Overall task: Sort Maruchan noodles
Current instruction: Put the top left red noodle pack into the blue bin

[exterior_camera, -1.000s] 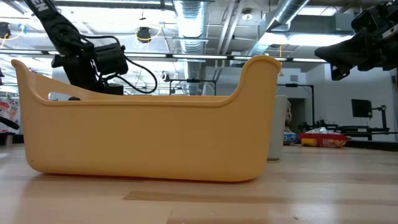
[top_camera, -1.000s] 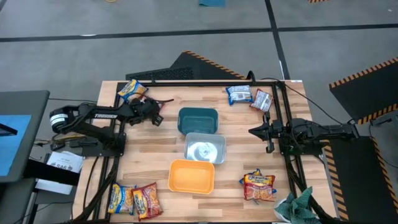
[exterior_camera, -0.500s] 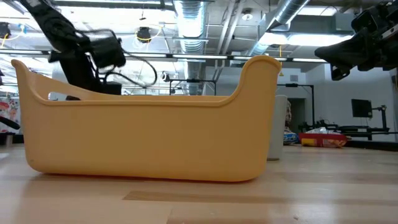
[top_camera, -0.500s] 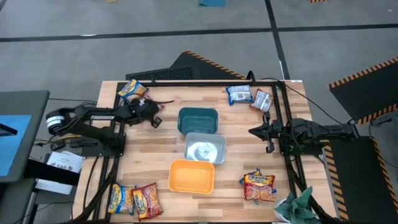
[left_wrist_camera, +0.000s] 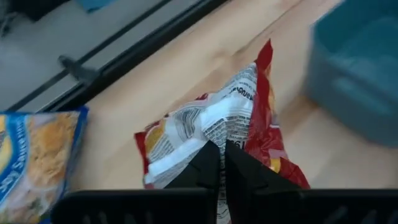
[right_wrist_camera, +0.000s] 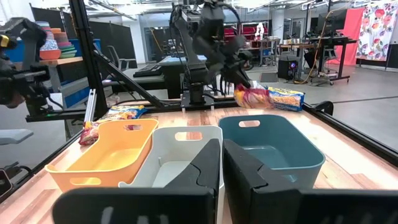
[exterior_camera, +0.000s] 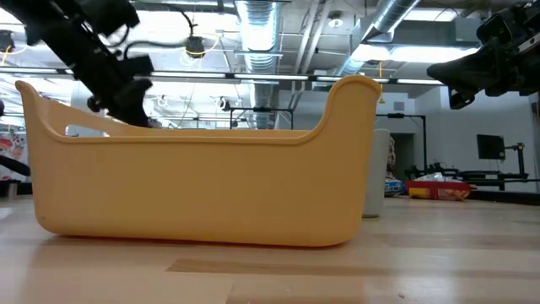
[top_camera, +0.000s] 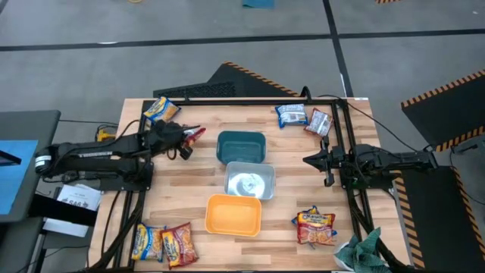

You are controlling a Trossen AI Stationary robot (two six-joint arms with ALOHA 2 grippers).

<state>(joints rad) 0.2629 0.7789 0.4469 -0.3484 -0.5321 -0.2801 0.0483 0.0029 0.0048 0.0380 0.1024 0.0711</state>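
**Red packet in transit, left arm; right arm idle**

- Lower left of the high view: two packets flat on the table, one yellow (top_camera: 147,243) and one red (top_camera: 176,244), side by side, untouched
- Upper left: a yellow-and-blue packet (top_camera: 160,109) lying near the table's corner, just beyond the left arm
- Left of centre: left gripper (top_camera: 184,139) with fingers pinched on the edge of a red-silver packet (left_wrist_camera: 217,134); the wrist view shows the wrapper hanging from the fingertips, apparently clear of the wood, just beside the teal tub (top_camera: 242,145)
- Centre column, top to bottom: teal tub, pale-blue tub (top_camera: 249,180), orange tub (top_camera: 234,214); no packet is visible in any of them
- Upper right: a blue-white packet (top_camera: 291,115) and a red-silver one (top_camera: 319,122), touching
- Right of centre: right gripper (top_camera: 314,160), fingers brought together on nothing, waiting beside the tubs
- Lower right: two overlapping packets (top_camera: 314,225)

Step in hand, as judged: carrying the first red packet toward a tub. The next move calls for centring it over the chosen tub and then parting the fingers; which tub takes red cannot be told
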